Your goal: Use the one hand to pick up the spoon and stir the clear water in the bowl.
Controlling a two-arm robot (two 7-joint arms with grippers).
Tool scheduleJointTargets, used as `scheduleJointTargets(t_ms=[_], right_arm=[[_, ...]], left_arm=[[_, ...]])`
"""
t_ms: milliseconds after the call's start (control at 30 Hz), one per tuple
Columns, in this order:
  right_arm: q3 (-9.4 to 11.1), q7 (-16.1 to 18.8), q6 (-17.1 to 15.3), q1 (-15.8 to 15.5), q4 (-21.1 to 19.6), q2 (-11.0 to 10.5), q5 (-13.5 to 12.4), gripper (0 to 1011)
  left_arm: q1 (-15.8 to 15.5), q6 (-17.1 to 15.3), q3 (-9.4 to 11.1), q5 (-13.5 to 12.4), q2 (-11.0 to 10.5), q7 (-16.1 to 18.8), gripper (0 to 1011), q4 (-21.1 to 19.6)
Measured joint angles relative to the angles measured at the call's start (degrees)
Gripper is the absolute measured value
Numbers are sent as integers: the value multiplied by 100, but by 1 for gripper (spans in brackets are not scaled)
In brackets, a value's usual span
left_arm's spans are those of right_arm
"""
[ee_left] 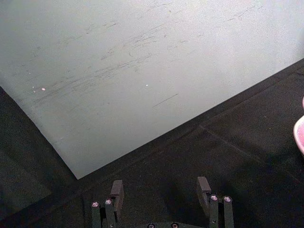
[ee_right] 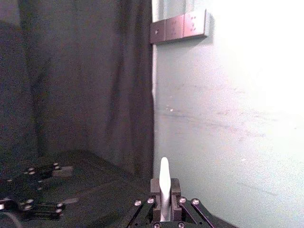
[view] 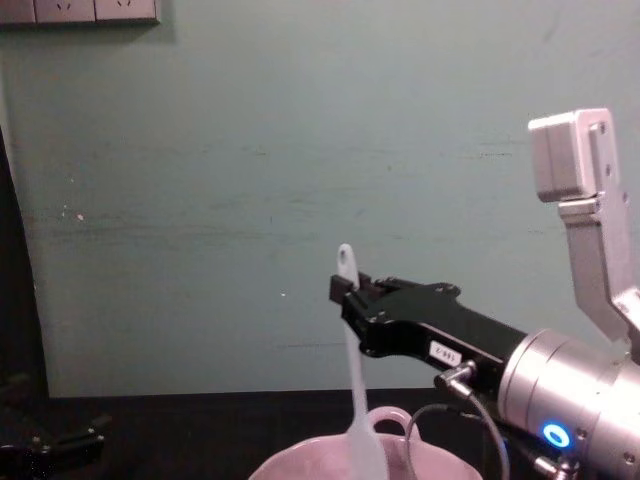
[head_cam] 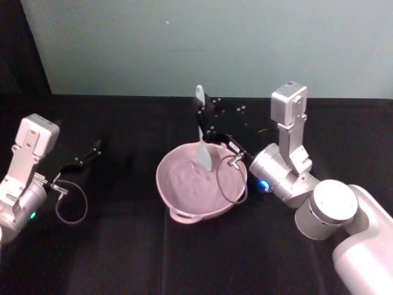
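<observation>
The pale pink bowl (head_cam: 184,206) stands mid-table on the black cloth, its rim also low in the chest view (view: 290,462). My right gripper (head_cam: 205,123) reaches over the bowl's far rim and is shut on the handle of the white spoon (head_cam: 201,144). The spoon stands almost upright, its holed end up and its flat head down inside the bowl (view: 362,440). In the right wrist view the spoon (ee_right: 164,178) is pinched between the fingers (ee_right: 154,186). The clear water (head_cam: 184,181) is barely visible against the pink. My left gripper (head_cam: 93,149) is parked at the left, open and empty (ee_left: 160,187).
The black cloth covers the whole table, and a pale green wall (head_cam: 202,43) rises right behind it. A loose cable loop (head_cam: 232,181) from my right wrist hangs over the bowl's right rim. A sliver of the bowl (ee_left: 299,135) shows beside my left gripper.
</observation>
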State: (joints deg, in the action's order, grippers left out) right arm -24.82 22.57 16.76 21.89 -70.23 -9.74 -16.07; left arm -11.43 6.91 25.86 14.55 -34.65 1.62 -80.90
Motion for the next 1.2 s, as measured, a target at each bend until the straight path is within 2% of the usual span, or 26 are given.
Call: scheduleJointTargets(t_ms=[200, 333, 500, 633, 733, 933, 1067, 1200], right_arm=[[152, -76, 96, -123, -216, -135, 176, 134], [240, 1, -24, -306, -526, -299, 180, 134], [325, 250, -335, -589, -963, -486, -54, 134], [297, 425, -546, -754, -1204, -546, -278, 134], [218, 521, -642, -812, -1274, -536, -416, 134], [17, 671, -563, -725, -1181, -411, -533, 134], [-77, 645, -431, -578, -942, -262, -502, 134], [-94, 414, -143, -410, -612, -75, -291, 134]], left_arm=[[0, 0, 0, 0, 0, 0, 1011, 0], [0, 0, 0, 0, 0, 0, 1011, 0], [0, 0, 0, 0, 0, 0, 1011, 0], [0, 0, 0, 0, 0, 0, 1011, 0], [0, 0, 0, 0, 0, 0, 1011, 0], [0, 0, 0, 0, 0, 0, 1011, 0], [0, 0, 0, 0, 0, 0, 1011, 0], [0, 0, 0, 0, 0, 0, 1011, 0]])
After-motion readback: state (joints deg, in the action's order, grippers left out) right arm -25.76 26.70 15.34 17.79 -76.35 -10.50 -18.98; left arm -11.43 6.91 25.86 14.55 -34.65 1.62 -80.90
